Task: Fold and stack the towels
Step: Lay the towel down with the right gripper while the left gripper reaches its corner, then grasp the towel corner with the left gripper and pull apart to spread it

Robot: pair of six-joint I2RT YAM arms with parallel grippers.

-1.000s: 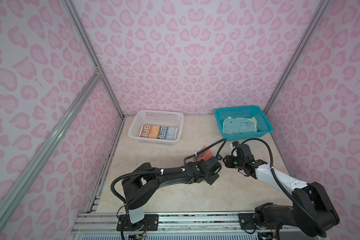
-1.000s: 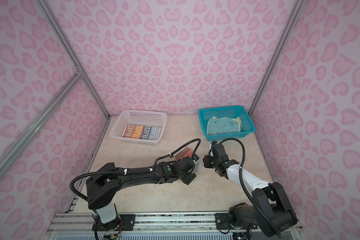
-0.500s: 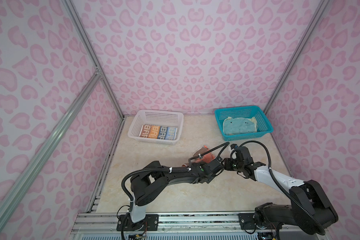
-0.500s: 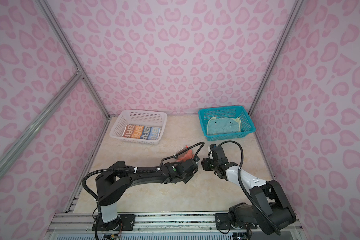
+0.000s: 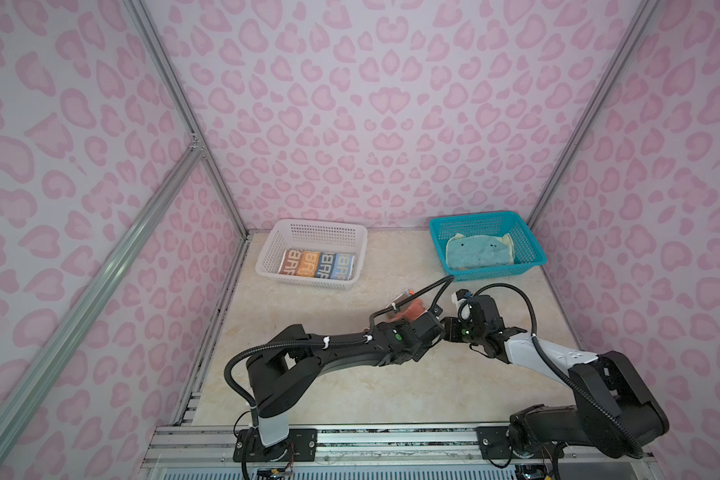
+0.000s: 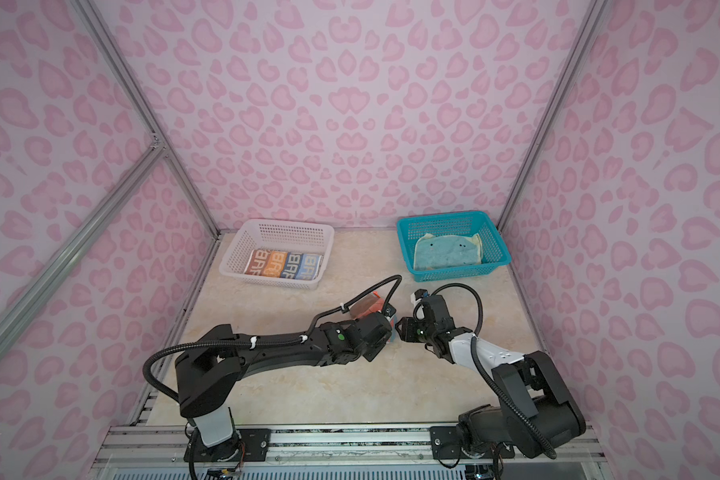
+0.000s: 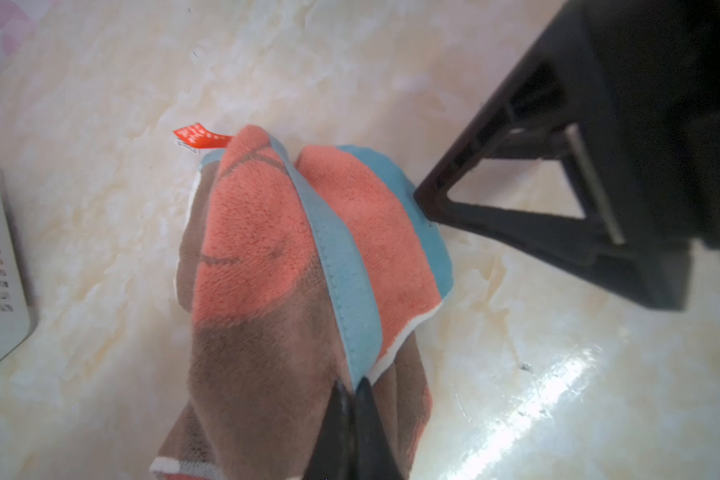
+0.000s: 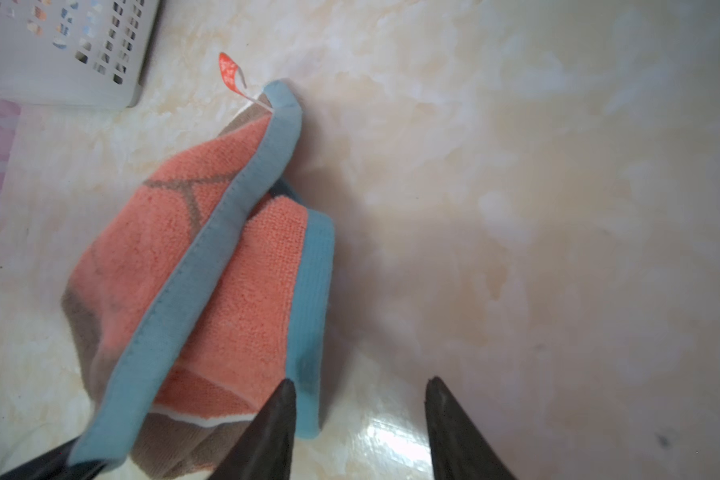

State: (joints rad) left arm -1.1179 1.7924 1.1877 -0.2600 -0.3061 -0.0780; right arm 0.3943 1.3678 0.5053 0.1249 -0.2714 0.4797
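A: Left gripper point(image 7: 352, 386) pressed together on the blue hem of the orange-and-brown terry towel point(image 7: 258, 232). Towel sits bunched on the beige marbled tabletop point(image 5: 308, 395), just below frame centre in both top views.
B: Right gripper point(image 8: 360, 386) spread, empty, one tip at the hem. Risk: the thin pinch slips on lift and the layers flop open. Gripper heads are close, may clash.

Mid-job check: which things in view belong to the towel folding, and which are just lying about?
Job: orange towel, pinched by the left gripper; right gripper, open beside it.
Lying about: white basket, teal basket, each holding a towel.
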